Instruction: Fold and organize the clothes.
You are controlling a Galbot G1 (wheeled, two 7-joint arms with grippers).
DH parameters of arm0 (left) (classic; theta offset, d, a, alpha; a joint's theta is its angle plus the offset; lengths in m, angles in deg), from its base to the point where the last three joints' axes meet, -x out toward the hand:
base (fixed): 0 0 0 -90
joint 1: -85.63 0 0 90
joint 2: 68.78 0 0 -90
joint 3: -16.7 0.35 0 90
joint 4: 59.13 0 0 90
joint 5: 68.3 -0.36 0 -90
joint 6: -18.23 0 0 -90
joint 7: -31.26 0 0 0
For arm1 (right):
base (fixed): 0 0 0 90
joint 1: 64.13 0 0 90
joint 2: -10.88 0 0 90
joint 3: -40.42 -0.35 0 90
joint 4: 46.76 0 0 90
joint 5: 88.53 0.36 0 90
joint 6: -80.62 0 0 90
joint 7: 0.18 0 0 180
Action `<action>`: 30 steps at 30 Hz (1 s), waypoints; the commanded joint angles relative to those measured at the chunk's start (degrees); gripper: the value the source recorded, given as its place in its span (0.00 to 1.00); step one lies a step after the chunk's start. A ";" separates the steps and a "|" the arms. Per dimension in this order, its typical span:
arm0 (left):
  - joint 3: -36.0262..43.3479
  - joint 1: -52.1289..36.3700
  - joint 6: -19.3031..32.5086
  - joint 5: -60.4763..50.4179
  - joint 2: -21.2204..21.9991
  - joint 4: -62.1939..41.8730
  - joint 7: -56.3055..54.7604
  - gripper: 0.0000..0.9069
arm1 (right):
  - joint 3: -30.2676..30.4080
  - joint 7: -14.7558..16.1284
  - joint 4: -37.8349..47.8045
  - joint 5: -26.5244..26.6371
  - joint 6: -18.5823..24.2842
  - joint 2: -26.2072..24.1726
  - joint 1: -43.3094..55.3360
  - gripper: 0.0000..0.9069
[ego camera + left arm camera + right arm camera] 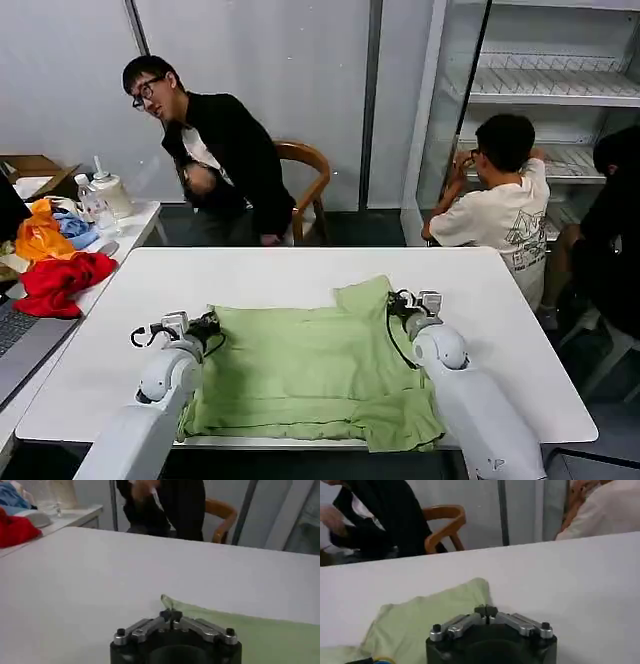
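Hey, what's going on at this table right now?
A two-armed robot is folding a light green shirt spread on a white table. The left gripper is shut at the shirt's far left corner, and the right gripper is shut at its far right edge, beside a flipped-up sleeve.

This looks like a robot test room or lab rather than a home. A plain white rectangular table (300,270) stands before bare grey-white wall panels (260,70), with an open white cabinet of wire shelves (550,85) at one side. A curved wooden chair (305,180) and a white side table (135,222) carrying a clear plastic bottle (93,207) complete the workspace.
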 commanded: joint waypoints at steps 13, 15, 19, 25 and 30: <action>-1.70 1.43 0.42 0.23 -1.56 7.41 0.06 0.02 | -0.14 -0.99 -15.82 -0.01 0.04 -2.11 -4.99 0.00; -1.95 2.57 0.41 0.21 -1.79 8.37 0.04 0.02 | -0.36 -1.26 -16.28 -0.23 0.09 -2.43 -6.36 0.00; -2.79 5.22 0.41 0.23 -2.10 11.11 0.10 0.02 | -1.20 -1.50 -17.94 -0.34 0.37 -2.95 -9.30 0.00; -4.22 10.38 0.42 0.21 -2.86 16.56 -0.02 0.02 | -2.45 -2.30 -22.49 -0.87 0.52 -3.68 -14.84 0.00; -5.00 12.94 0.42 0.19 -3.24 19.02 -0.07 0.02 | -2.92 -2.97 -25.69 -0.97 0.50 -3.99 -18.30 0.00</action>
